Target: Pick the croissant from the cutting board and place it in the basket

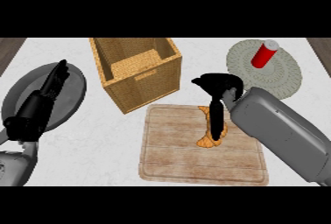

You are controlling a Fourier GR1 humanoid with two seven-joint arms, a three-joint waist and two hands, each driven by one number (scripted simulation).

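Croissant (208,139): on the cutting board (203,168), toward its upper right part; golden-orange, crescent-shaped, largely hidden under one of the right hand's fingers, only its lower tip and a sliver near the top showing.
Long axis: roughly up-and-down in the head view, running from the board's far edge toward its middle.
Right hand (218,89): directly over the croissant, palm at the far end, one finger stretched down along the pastry's length, the others pointing left beyond it; contact probable but not certain from this angle.
Finger state, right: spread wide apart, one laid along the croissant and the others pointing left, not visibly curled round it.
Left hand (51,85): over the grey plate (74,94) at the left, fingers straight and together, resting; well apart from the board.
Nearer hand: the right, by far.
Basket (139,92): woven, open-topped, just beyond the board's upper left corner.
Coming move, as a judgement: closing round the croissant, then lifting up and left to the basket.
Other: red cylinder (264,54) standing on a round mat (284,81), upper right.
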